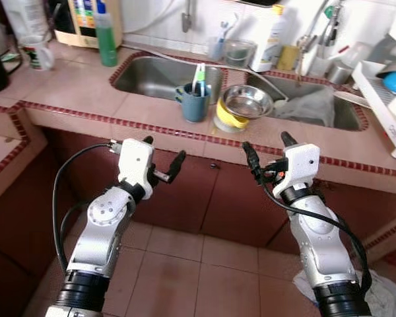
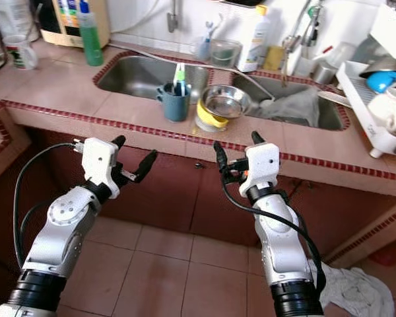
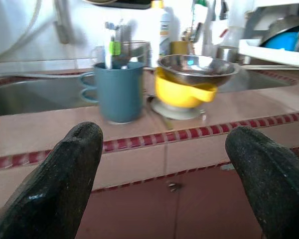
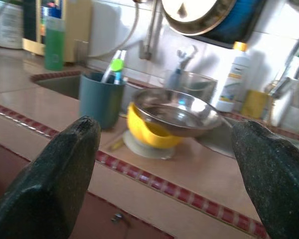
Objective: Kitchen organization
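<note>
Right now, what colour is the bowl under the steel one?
Yellow bowl, clearest in the left wrist view.

Two grippers: left gripper (image 1: 164, 157) and right gripper (image 1: 269, 150), each with two black fingers spread apart. Two sink basins (image 1: 152, 74). One blue mug (image 1: 194, 102). One steel bowl (image 1: 245, 100) atop one yellow bowl (image 1: 230, 119). One green bottle (image 1: 105, 34). One white mug (image 1: 36, 51). One dish rack (image 1: 383, 105).

— What carries it all?
— A pink tiled counter (image 1: 86, 89) edged with red mosaic.
— On it?
— A blue mug (image 1: 193, 100), a steel bowl (image 1: 246, 100) stacked on a yellow bowl (image 1: 230, 119), a green bottle (image 1: 105, 36).
</note>
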{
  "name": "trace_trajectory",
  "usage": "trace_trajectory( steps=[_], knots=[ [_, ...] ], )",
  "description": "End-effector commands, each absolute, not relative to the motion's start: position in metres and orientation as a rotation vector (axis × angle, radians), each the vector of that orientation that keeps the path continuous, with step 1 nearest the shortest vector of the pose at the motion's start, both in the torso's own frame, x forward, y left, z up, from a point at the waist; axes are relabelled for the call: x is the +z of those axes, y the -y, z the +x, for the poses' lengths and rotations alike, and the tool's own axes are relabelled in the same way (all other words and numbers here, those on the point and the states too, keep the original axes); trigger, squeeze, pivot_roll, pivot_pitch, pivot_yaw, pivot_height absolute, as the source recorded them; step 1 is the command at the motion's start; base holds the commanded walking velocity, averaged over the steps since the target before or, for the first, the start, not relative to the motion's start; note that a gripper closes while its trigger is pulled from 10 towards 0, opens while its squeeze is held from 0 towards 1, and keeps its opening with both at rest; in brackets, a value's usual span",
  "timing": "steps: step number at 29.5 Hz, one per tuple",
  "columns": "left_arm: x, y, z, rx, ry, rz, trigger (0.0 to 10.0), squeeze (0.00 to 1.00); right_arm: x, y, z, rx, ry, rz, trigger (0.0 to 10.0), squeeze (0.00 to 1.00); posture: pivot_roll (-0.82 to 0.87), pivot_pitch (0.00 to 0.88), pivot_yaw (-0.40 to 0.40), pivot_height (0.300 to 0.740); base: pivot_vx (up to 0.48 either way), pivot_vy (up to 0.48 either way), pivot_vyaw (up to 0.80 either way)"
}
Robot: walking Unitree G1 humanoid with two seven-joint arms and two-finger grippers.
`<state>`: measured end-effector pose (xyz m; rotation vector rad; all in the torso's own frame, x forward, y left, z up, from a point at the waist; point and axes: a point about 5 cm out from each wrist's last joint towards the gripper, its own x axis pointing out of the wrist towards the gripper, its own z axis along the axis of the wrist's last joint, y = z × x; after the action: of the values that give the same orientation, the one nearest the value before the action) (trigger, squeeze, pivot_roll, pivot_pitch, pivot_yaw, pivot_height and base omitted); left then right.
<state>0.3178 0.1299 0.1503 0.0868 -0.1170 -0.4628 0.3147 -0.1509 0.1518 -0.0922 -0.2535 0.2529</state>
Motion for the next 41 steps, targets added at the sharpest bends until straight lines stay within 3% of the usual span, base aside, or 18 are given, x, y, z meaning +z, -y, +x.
trace_trajectory(
  steps=[1,12,31,41],
  knots=[
    [0.1532,-0.1278,0.3172,-0.478,0.130,0.084,10.0,0.00,0.1531,0.1545,0.3173,0.237,0.245,-0.085,10.0,0.00,0.01,0.000,-0.081,0.740,0.000,0.000,-0.73],
    [0.1542,-0.1274,0.3166,-0.489,0.136,0.074,10.0,0.00,0.1542,0.1553,0.3167,0.227,0.255,-0.096,10.0,0.00,0.01,0.000,-0.079,0.740,0.105,0.000,-0.65],
    [0.1542,-0.1260,0.3154,-0.493,0.137,0.071,10.0,0.00,0.1549,0.1545,0.3161,0.242,0.258,-0.095,10.0,0.00,0.01,0.000,-0.084,0.740,0.308,0.000,0.00],
    [0.1526,-0.1254,0.3150,-0.491,0.130,0.068,10.0,0.00,0.1534,0.1546,0.3166,0.242,0.239,-0.082,10.0,0.00,0.01,0.000,-0.086,0.740,0.048,0.000,-0.65]
  ],
)
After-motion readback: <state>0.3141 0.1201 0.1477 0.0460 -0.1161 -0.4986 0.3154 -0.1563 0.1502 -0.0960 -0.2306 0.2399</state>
